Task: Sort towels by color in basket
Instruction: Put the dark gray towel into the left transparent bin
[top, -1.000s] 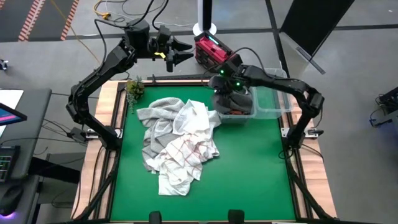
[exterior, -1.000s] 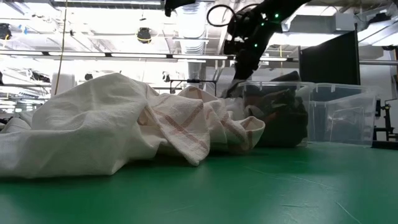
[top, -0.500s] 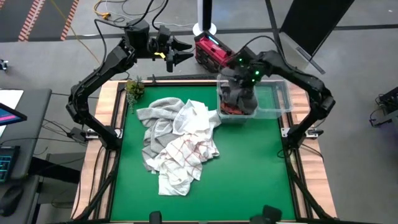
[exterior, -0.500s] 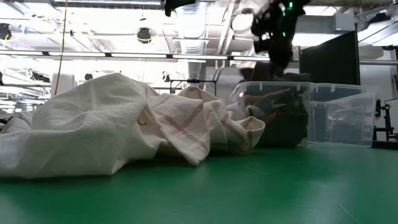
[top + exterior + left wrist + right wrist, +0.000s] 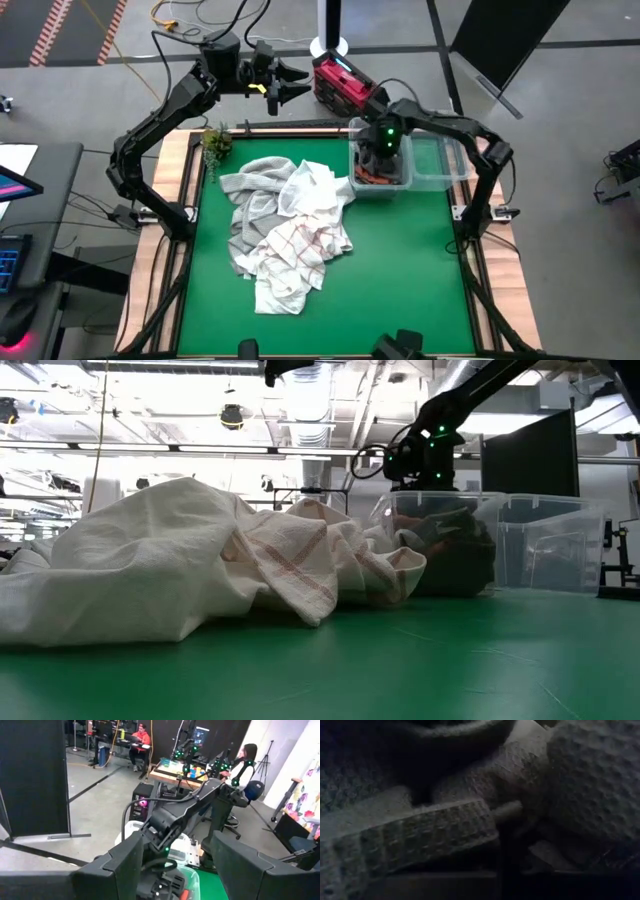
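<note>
The right pincer (image 5: 378, 158) is down inside the clear bin (image 5: 440, 178), jaws closed on dark grey cloth (image 5: 580, 785) there. The remaining towel pile (image 5: 285, 225), white, light grey and red-checked, sprawls lengthwise mid-bench, between both arms. The left pincer (image 5: 292, 84) hangs spread wide beyond the bench's far edge.

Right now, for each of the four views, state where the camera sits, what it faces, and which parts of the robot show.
High: overhead, straight down; both arms, towel pile, clear bins.
Low: table height, level across green mat; right arm reaching down into the near bin.
Left wrist: raised beyond the table's far edge, facing the right arm, people behind; own open fingers.
Right wrist: inside the bin, pressed into dark grey towel.
Shared: high and low show pile and bins.
</note>
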{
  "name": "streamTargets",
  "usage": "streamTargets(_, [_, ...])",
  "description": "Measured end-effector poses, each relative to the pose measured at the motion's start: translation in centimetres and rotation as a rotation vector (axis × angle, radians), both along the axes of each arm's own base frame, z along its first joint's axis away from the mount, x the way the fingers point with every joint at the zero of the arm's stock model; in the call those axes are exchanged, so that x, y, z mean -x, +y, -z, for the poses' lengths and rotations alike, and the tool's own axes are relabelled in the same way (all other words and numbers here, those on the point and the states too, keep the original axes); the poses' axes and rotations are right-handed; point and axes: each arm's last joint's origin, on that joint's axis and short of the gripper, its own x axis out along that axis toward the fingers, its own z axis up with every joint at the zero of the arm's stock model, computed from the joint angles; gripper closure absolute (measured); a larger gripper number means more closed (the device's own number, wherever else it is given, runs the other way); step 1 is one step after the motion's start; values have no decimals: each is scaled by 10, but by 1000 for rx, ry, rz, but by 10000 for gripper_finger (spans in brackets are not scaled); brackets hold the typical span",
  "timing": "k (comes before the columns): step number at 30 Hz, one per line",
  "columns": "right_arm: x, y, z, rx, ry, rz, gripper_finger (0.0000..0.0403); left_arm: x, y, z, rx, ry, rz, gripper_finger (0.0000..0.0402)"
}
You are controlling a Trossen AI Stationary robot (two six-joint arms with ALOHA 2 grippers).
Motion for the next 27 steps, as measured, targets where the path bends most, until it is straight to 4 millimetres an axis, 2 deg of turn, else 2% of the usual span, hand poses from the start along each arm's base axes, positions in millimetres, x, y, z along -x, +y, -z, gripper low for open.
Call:
streamTargets(4, [-2, -1, -4, 6, -7, 15, 368, 0, 0, 0, 1, 0, 0, 178])
streamTargets(9, [4, 1, -35, 41, -65, 40, 330, 0, 0, 0, 1, 1, 0, 178])
streamTargets(17, [22, 13, -83, 54, -85, 68, 172, 0, 0, 0, 0, 1, 0, 178])
streamTargets(20, [29, 19, -107, 81, -120, 73, 131, 0, 0, 0, 0, 1, 0, 178])
streamTargets(24, [34, 20, -142, 221, -239, 116, 118, 0, 0, 0, -7, 2, 0, 178])
streamTargets(27, [31, 17, -159, 333, -365, 113, 118, 0, 0, 0, -15, 3, 1, 178])
